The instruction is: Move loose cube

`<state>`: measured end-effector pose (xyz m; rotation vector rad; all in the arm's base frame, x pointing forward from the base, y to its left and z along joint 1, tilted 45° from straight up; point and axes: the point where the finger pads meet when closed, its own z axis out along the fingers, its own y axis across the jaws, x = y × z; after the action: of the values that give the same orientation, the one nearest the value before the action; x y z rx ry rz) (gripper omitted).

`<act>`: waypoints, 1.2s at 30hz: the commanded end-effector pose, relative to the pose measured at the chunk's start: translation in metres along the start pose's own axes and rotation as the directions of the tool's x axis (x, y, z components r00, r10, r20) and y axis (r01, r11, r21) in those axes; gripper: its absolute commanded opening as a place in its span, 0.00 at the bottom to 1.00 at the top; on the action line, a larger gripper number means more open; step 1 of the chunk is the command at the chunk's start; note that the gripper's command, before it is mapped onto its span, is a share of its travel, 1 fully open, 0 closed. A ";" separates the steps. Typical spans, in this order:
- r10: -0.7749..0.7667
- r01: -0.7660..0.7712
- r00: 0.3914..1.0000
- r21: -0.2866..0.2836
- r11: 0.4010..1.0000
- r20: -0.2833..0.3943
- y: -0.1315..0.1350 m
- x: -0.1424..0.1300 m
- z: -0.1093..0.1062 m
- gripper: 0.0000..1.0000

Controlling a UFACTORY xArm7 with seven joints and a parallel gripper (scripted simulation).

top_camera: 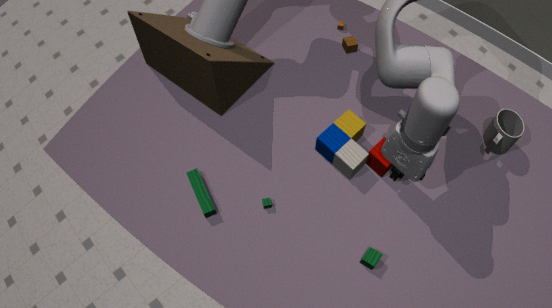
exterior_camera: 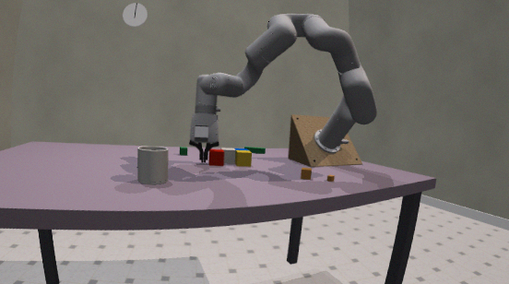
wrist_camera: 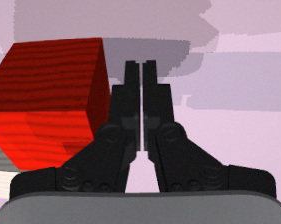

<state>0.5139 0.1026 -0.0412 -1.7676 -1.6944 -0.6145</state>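
Note:
The loose red cube (top_camera: 380,157) (exterior_camera: 217,157) (wrist_camera: 46,75) stands on the table, partly hidden by the gripper in the top view. The blue cube (top_camera: 332,141) touches the yellow cube (top_camera: 350,124) (exterior_camera: 243,159) and the white cube (top_camera: 351,157) (exterior_camera: 229,156), forming an L. The red cube is beside the white cube, close to its corner, with the corner next to the yellow and white cubes unfilled. My gripper (exterior_camera: 203,160) (wrist_camera: 141,80) is shut with nothing between its fingers. It is low, right beside the red cube, on the side away from the white cube.
A grey mug (top_camera: 504,132) (exterior_camera: 153,165) stands beyond the gripper. Two small orange cubes (top_camera: 350,44) (exterior_camera: 306,173) lie toward the table's edge. A green bar (top_camera: 201,193) and two small green blocks (top_camera: 371,258) lie on the table. The arm's base is on a wooden wedge (top_camera: 185,69) (exterior_camera: 301,145).

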 end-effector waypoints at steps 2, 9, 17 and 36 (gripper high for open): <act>0.000 0.000 1.000 -0.005 1.000 0.002 0.001 -0.001 -0.002 0.00; 0.000 0.000 1.000 -0.005 1.000 0.002 -0.001 -0.001 -0.002 0.00; 0.000 0.000 1.000 -0.005 1.000 0.002 -0.003 -0.001 -0.002 0.00; 0.000 0.000 1.000 -0.005 1.000 0.002 -0.011 -0.001 -0.002 0.00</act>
<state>0.5023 0.1026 -0.0399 -1.7676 -1.6945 -0.6145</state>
